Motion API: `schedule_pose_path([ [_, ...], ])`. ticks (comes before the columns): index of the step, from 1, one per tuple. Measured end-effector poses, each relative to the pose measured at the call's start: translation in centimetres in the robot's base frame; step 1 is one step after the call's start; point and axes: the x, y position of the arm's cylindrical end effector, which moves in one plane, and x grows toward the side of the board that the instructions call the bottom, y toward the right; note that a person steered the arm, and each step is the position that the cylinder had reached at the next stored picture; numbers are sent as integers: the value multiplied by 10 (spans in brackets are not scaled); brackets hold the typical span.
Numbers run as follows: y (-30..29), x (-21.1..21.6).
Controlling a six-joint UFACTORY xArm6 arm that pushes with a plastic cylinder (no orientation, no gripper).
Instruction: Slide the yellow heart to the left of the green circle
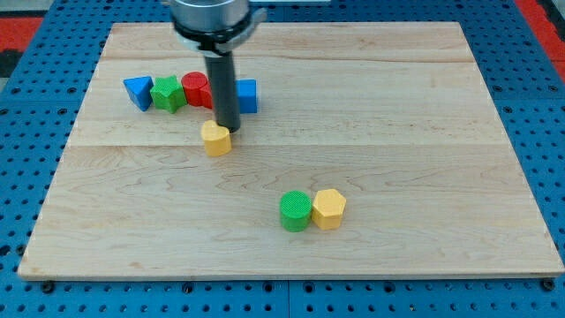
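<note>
The yellow heart (pixel 215 140) lies on the wooden board (pixel 397 106), left of centre. The green circle (pixel 296 210) lies lower and to the right, near the view's bottom centre, touching a yellow hexagon (pixel 328 208) on its right. My tip (pixel 229 130) is at the heart's upper right edge, touching or nearly touching it. The rod runs up to the arm at the view's top.
A row of blocks lies at the upper left: a blue triangle (pixel 138 91), a green star (pixel 167 94), a red block (pixel 196 88) and a blue block (pixel 246 95), partly hidden behind the rod. Blue pegboard surrounds the board.
</note>
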Motion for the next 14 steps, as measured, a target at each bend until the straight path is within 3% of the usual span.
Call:
schedule_pose_path([
  [3, -26, 58],
  [4, -61, 40],
  [6, -3, 96],
  [7, -13, 95],
  [8, -66, 96],
  [9, -29, 136],
  [10, 16, 136],
  [12, -9, 141],
  [14, 34, 85],
])
